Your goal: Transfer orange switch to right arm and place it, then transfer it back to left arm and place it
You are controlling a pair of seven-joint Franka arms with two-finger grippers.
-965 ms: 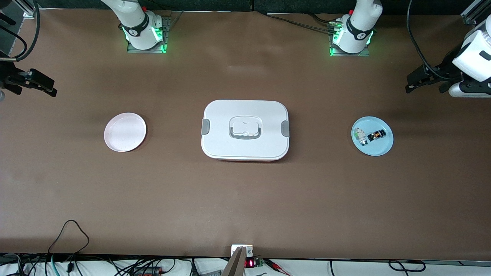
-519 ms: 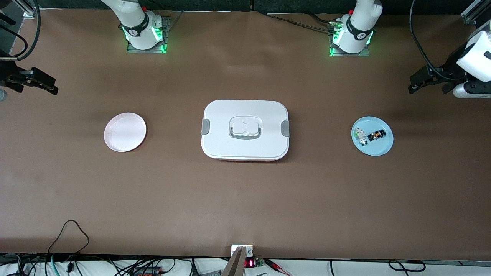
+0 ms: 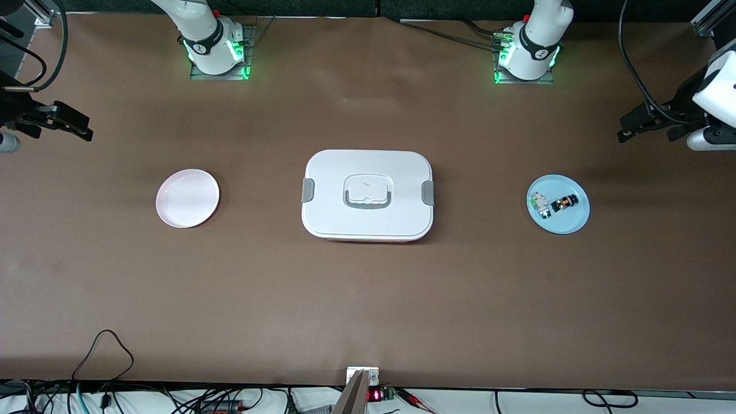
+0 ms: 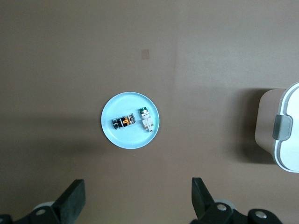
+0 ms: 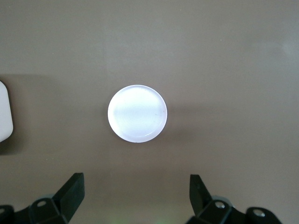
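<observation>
On my screens I logged the white lidded box (image 3: 368,195) at mid-table, and on the light-blue plate (image 3: 572,225) toward the left arm's end lay the orange switch (image 3: 564,203), just beside a white-and-green component (image 3: 539,204); a bare pink plate (image 3: 187,198) sat toward the right arm's end. I noted the left gripper (image 3: 628,127) up over the table edge at its own end with fingers (image 4: 72,200) spread and pinching nothing. The right gripper (image 3: 80,125) likewise hung over the table edge at its own end, fingers (image 5: 70,191) spread wide and likewise pinching nothing.
</observation>
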